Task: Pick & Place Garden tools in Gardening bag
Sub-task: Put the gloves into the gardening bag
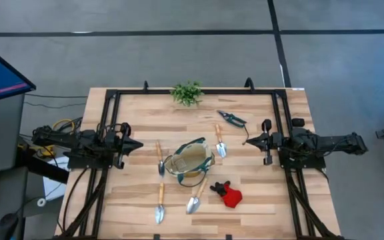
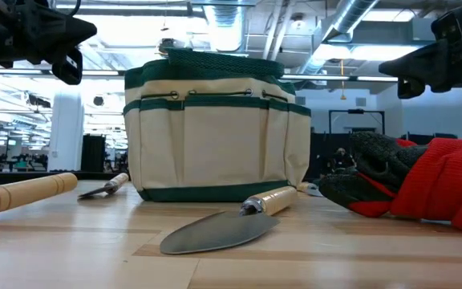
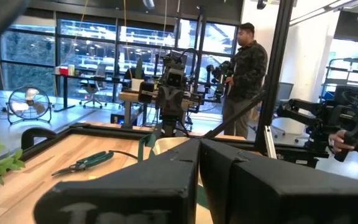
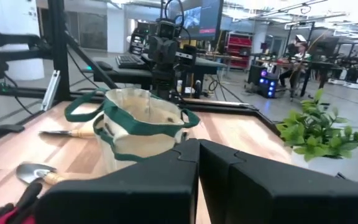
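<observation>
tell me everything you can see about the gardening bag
The gardening bag is a small soft tote of tan fabric with dark green trim and green loop handles. It stands upright near the table's middle, its oval mouth open; nothing can be seen inside. The low view shows outer pockets along its side and a green band at the base. Trowels lie around it: one trowel has its wooden handle end close against the bag's base, though contact is unclear. Neither gripper touches it.

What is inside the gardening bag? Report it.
From above, the gardening bag shows only bare tan lining through its open mouth; no tool is visible inside. The insides of its outer pockets are hidden from view.
</observation>
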`<control>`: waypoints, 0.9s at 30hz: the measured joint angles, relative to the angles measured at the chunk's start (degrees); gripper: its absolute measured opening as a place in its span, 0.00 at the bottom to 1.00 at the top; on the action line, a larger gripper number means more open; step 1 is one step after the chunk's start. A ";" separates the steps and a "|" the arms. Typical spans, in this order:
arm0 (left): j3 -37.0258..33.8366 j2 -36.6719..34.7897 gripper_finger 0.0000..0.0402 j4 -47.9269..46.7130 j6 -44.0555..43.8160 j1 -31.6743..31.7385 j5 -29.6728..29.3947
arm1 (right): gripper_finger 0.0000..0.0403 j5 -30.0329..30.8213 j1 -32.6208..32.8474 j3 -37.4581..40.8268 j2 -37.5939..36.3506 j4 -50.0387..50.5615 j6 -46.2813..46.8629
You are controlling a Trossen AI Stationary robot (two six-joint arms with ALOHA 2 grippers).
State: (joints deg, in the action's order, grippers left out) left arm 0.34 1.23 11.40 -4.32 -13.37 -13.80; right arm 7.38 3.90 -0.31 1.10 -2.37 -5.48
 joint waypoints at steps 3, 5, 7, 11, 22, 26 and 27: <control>0.02 0.00 0.00 0.12 -0.55 0.00 0.02 | 0.00 0.02 0.00 0.01 0.02 0.02 3.62; 0.00 0.00 0.00 0.26 -0.53 -0.02 0.04 | 0.00 0.09 0.00 0.00 0.02 -0.23 5.98; 0.00 0.00 0.00 0.31 -0.45 -0.02 0.04 | 0.00 0.13 0.00 -0.01 0.00 -0.80 7.04; 0.02 -0.01 0.00 1.20 3.76 -0.02 -3.89 | 0.00 0.13 0.00 0.01 0.02 -1.12 7.02; 0.02 0.00 0.00 1.14 5.40 0.00 -5.75 | 0.00 0.11 0.20 -0.01 0.02 -1.12 7.02; 0.00 0.00 0.00 1.14 5.40 -0.01 -5.73 | 0.00 0.15 0.20 -0.01 0.01 -0.59 6.64; 0.00 0.00 0.00 1.16 5.38 0.00 -5.74 | 0.00 0.14 0.20 0.02 0.01 -0.40 6.58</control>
State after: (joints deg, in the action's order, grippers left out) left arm 0.34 1.23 12.56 1.07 -13.37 -19.54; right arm 7.52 4.10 -0.30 1.11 -2.76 1.10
